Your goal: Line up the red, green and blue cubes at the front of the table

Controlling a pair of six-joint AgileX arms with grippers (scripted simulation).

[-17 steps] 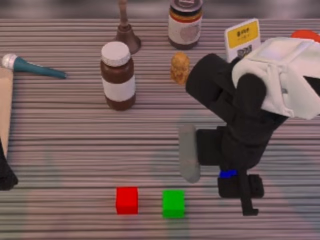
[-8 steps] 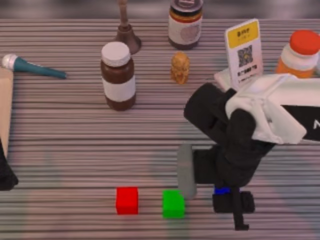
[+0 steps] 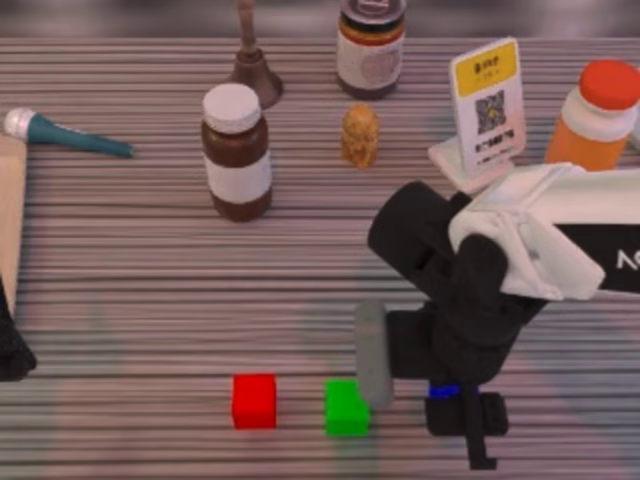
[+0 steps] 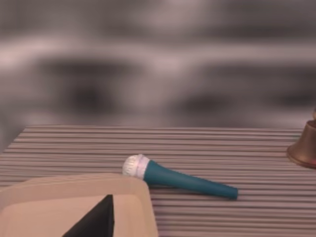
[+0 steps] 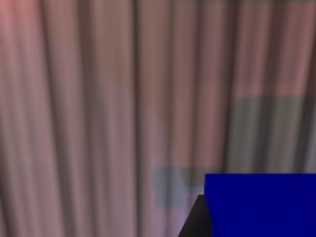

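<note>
Right gripper had slid leftward and nearer the front edge, clamped on blue cube, close right of green cube, red cube further left, left arm parked at left edge.

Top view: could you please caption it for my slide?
Right gripper holds the blue cube beside the green cube and red cube.

Bare striped table lies open left of the red cube; right of the green cube, the right gripper apparently fills the gap.
</note>
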